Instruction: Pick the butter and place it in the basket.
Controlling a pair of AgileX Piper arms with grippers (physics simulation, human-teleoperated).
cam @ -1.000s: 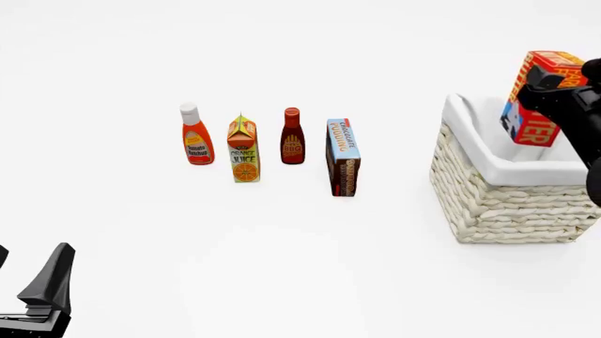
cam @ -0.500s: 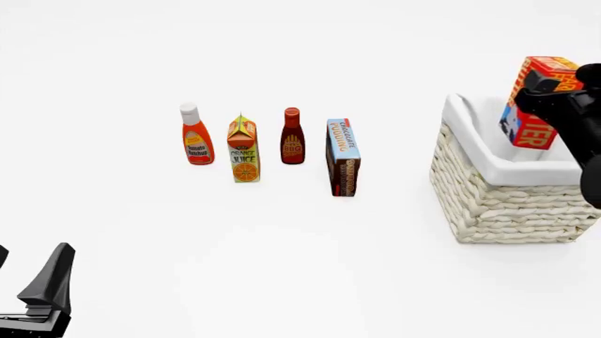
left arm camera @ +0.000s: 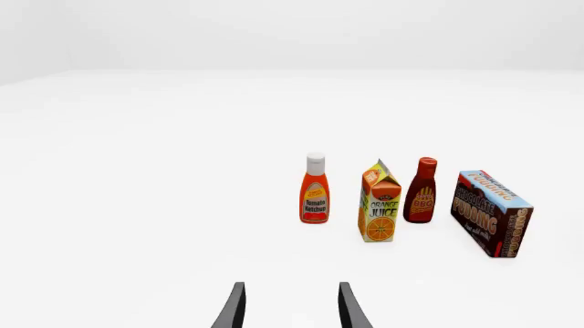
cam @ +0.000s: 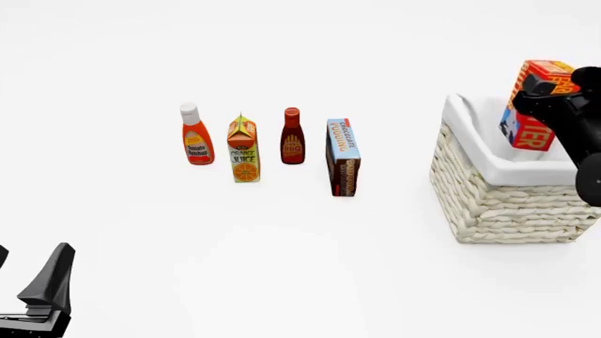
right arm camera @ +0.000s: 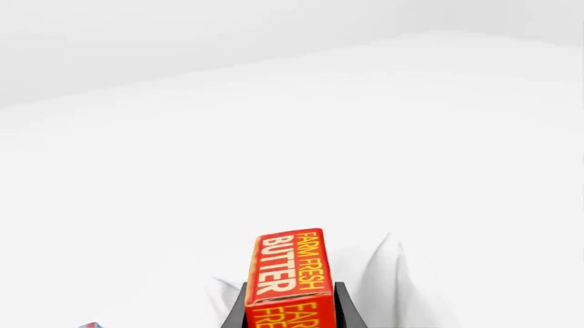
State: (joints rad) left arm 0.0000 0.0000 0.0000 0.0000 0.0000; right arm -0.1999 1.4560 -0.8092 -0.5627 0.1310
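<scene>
The butter [cam: 531, 105], a red-orange box with yellow lettering and a blue patch, hangs tilted just above the open top of the basket [cam: 507, 208], over its right half. My right gripper [cam: 539, 93] is shut on it from the right; the right wrist view shows the butter [right arm camera: 288, 263] held between the two fingers of that gripper [right arm camera: 290, 313], with the white cloth lining [right arm camera: 388, 273] beneath. My left gripper [cam: 27, 276] is open and empty at the near left corner; its fingers [left arm camera: 234, 311] frame bare table in the left wrist view.
A row of groceries stands mid-table left of the basket: ketchup bottle [cam: 196, 135], orange juice carton [cam: 243, 150], BBQ sauce bottle [cam: 292, 137], chocolate pudding box [cam: 343, 157]. They also show in the left wrist view, the pudding box [left arm camera: 491, 212] nearest the basket side.
My right gripper has carried the butter slightly left and down, further over the basket's opening. The left arm has not moved.
</scene>
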